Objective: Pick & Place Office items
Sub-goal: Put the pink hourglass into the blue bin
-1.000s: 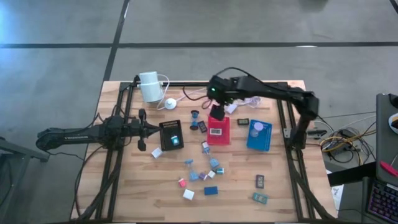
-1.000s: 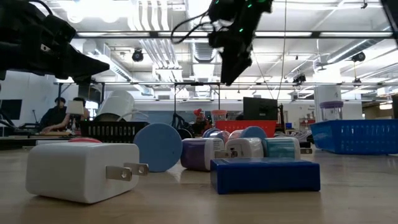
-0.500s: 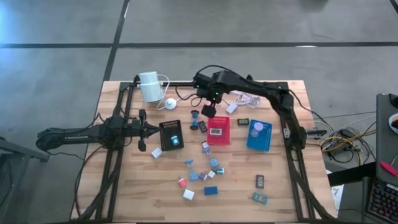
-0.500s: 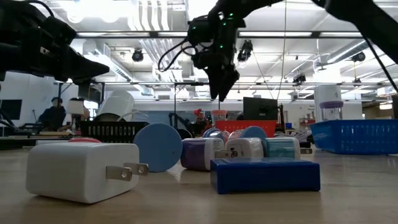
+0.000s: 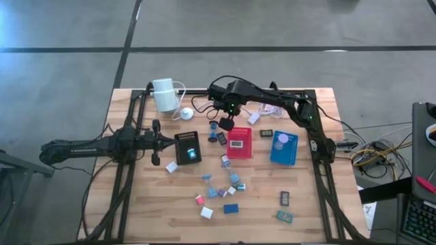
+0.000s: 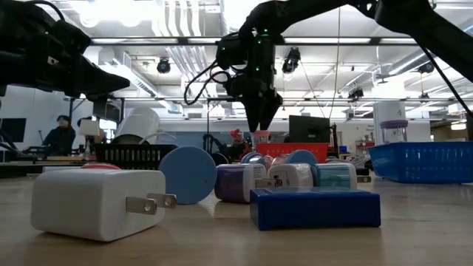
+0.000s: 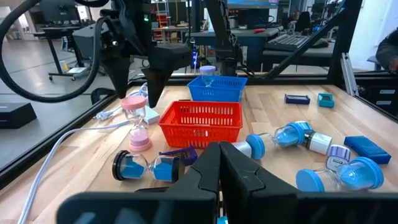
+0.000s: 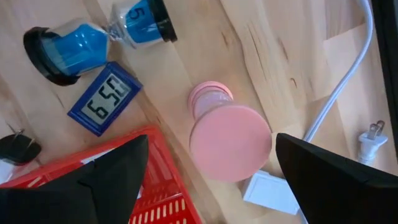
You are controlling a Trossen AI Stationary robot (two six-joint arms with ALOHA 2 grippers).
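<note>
Robotics lab; workbenches (image 6: 44, 159), ceiling ducts (image 6: 185, 55)

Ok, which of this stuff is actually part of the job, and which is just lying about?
Job: pink hourglass under the right gripper, jaws open; blue hourglass; small blue clock; white charger; blue block.
Lying about: white cylinder; white cable.
</note>
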